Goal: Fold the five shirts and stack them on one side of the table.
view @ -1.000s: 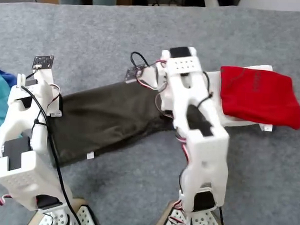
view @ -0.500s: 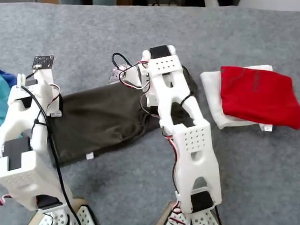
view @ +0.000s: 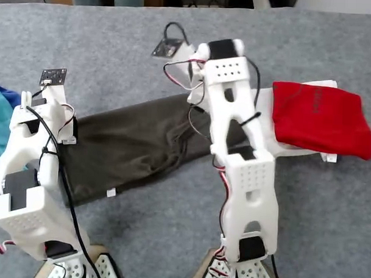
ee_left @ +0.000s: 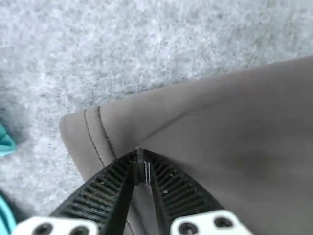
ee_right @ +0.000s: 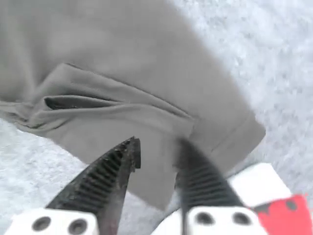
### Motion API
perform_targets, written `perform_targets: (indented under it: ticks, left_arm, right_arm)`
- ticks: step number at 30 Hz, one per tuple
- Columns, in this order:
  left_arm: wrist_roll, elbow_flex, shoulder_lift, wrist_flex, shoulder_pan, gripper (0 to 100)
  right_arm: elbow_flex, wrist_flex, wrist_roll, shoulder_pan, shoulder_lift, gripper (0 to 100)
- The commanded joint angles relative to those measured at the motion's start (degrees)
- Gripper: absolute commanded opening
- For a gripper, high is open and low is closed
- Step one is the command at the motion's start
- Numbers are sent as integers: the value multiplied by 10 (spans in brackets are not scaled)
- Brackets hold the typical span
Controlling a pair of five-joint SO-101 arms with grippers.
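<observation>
left pincer [ee_left: 141, 157] closed on dark shirt [ee_left: 220, 132] hem | right pincer [ee_right: 157, 149] open, empty, above same shirt | red shirt [view: 320, 119] on white shirt [view: 267, 104]

The dark shirt [view: 130, 146] is matt cloth, the table [view: 329, 217] fuzzy felt, the arms [view: 249, 190] smooth plastic.

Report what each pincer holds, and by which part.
The left pincer is shut on the dark shirt, near its stitched hem corner. The right pincer is open above the same shirt, holding nothing.
</observation>
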Motion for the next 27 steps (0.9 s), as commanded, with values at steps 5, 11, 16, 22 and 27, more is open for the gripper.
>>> perform_targets:
  ticks: [5,11,16,22,27]
  left_arm:
    - [-1,-19,0,12,-23,30]
    - [-1,-27,3,19,-23,30]
    - [-1,-26,3,19,-23,30]
    - [-1,-26,3,19,-23,30]
    - [-1,-26,3,19,-23,30]
  right_arm:
    - [259,-25,-26,-29,-151,15]
    - [379,-207,-127,-71,-127,15]
    - [398,-280,-159,-94,-80,15]
    - [356,-171,-159,-81,-68,15]
    - [262,-102,-160,-36,-88,15]
